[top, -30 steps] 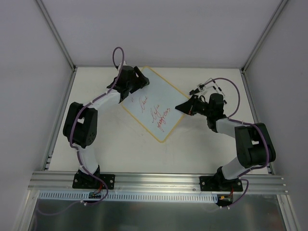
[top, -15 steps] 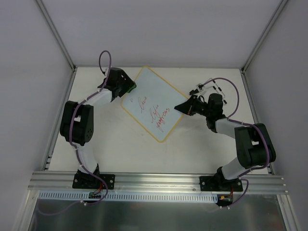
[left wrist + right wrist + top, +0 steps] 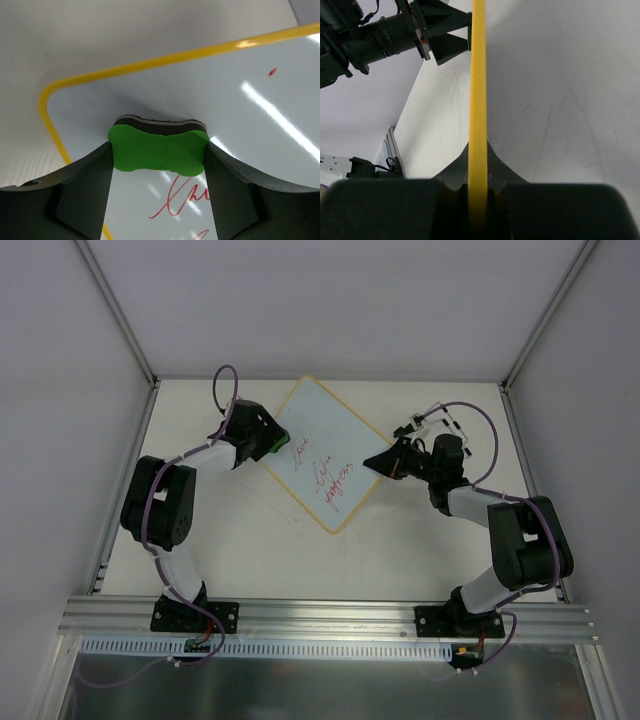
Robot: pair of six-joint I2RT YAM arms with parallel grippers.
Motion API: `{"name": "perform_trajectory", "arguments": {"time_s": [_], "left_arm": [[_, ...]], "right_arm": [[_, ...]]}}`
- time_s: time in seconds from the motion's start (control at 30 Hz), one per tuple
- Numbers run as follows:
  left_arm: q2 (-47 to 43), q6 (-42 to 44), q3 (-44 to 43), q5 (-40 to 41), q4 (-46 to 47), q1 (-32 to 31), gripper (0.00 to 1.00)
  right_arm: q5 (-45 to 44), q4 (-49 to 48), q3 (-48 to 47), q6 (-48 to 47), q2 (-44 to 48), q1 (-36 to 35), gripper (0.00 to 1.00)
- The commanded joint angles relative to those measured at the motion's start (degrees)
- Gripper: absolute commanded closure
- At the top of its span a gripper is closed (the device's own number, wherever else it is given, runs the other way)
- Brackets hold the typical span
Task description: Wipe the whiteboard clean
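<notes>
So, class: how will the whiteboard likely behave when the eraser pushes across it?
Probably stiff: the whiteboard looks flat though the right pincer grips only its yellow edge. Likely slippery: its glossy face shows glare streaks, so the green eraser should glide. Unclamped, it might skid on the table.

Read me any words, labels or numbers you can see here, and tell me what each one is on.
Red handwriting on the whiteboard: a few lines of cursive scrawl, only partly legible, with the middle line looking like 'Life'.
Eraser: no print visible.
Nothing else shows readable text.
</notes>
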State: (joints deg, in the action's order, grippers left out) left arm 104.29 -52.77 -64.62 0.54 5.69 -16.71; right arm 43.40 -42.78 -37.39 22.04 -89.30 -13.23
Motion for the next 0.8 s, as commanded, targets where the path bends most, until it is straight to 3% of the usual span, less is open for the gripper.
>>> {"name": "perform_trajectory", "arguments": {"time_s": [0.0, 0.27, 0.47, 0.77], "left_arm": [[1.79, -1.54, 3.18, -4.67, -2.71, -5.61, 0.90], [0.92, -2.60, 3.27, -3.27, -2.09, -8.87, 0.90], [-2.34, -1.80, 0.30, -2.56, -2.18, -5.71, 0.90], [1.79, -0.32, -10.16, -3.00, -3.06, -1.66, 0.91]], "right_arm": [[6.09, 0.07, -0.49, -8.42, 0.62, -2.85, 1.00], [6.35, -0.28, -0.41, -8.33, 0.35, -3.38, 1.00], [6.35, -0.28, -0.06, -8.42, 0.61, -3.64, 1.00], [6.09, -0.19, 1.00, -8.51, 2.02, -4.34, 1.00]]}}
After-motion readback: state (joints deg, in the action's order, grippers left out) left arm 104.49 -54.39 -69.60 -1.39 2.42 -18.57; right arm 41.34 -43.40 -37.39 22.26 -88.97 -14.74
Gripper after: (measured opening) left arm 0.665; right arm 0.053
